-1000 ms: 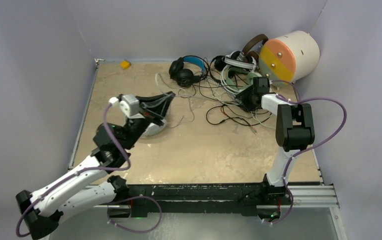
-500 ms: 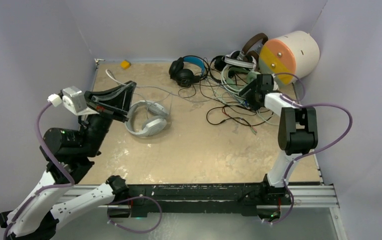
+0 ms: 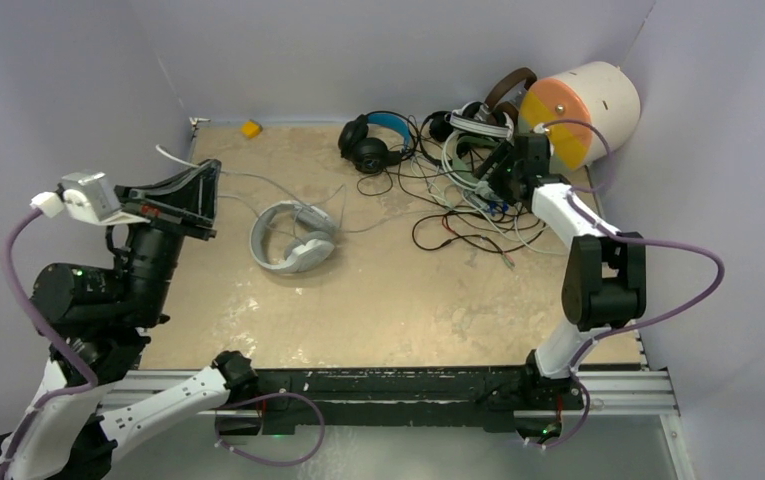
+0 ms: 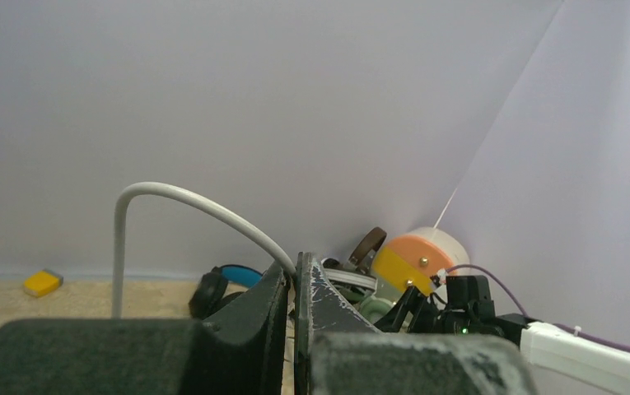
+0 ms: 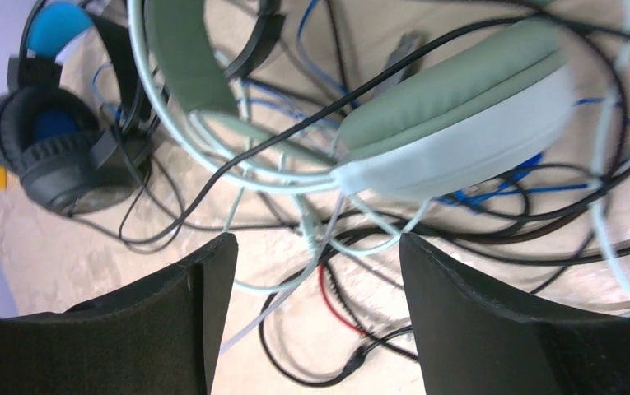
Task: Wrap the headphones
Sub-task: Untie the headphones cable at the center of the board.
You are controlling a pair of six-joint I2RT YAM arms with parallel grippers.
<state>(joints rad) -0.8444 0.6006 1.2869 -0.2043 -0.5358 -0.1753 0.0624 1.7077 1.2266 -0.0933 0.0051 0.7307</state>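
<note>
Sprawling headphones beside cream cylinder

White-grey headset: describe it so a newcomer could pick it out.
Start at the tan table. Left of centre, apart from the tangled pile by the cream cylinder, lies the white-grey headset. It alone sits by itself, its white cable running to the left gripper.

Probably a robotics lab cell: plain lilac walls box in a scuffed tabletop.
</note>
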